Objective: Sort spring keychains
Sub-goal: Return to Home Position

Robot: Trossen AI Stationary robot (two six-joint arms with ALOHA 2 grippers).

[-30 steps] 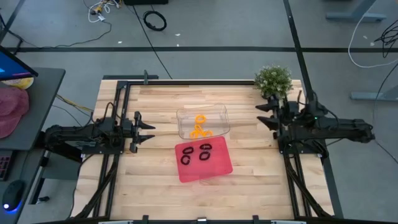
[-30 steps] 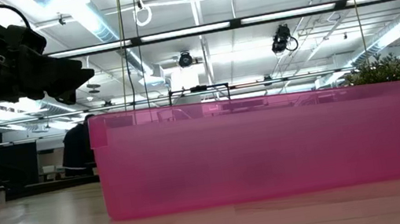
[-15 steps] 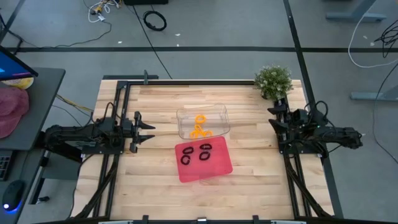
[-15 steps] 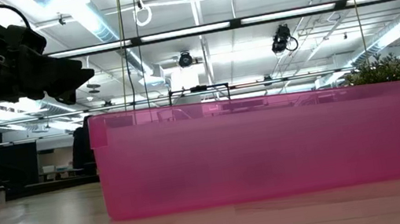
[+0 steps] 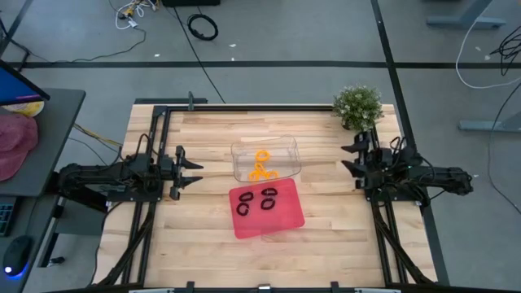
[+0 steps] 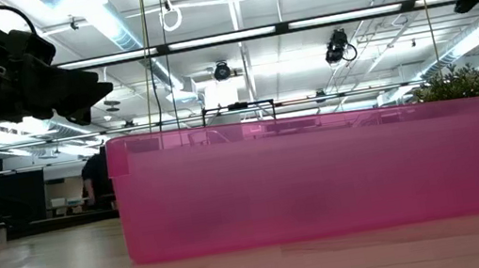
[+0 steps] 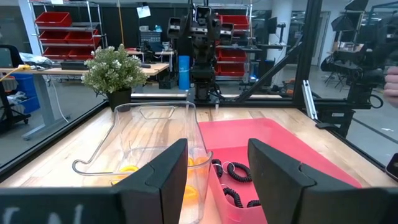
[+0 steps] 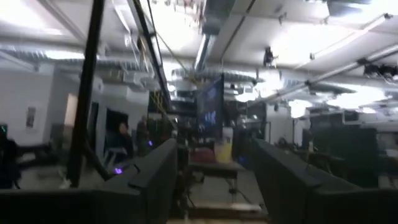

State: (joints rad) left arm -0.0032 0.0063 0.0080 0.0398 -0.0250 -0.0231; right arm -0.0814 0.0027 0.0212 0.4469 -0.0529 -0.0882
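Within the last second the right gripper (image 5: 345, 157) withdrew to the surface's right edge, fingers apart and empty. The left gripper (image 5: 199, 172) waited at the left edge, likewise open and empty. The orange spring keychains (image 5: 261, 168) lay in the transparent bin (image 5: 291, 146) and the black spring keychains (image 5: 257, 201) in the red tray (image 5: 285, 221), so sorting appeared complete.

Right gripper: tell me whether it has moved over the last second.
Yes. In the high view the right gripper has pulled back slightly, away from the transparent bin and a little farther from the potted plant.

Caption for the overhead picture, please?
Sorted: orange keychains in clear bin, black keychains in red tray; left gripper and right gripper open at the sides.
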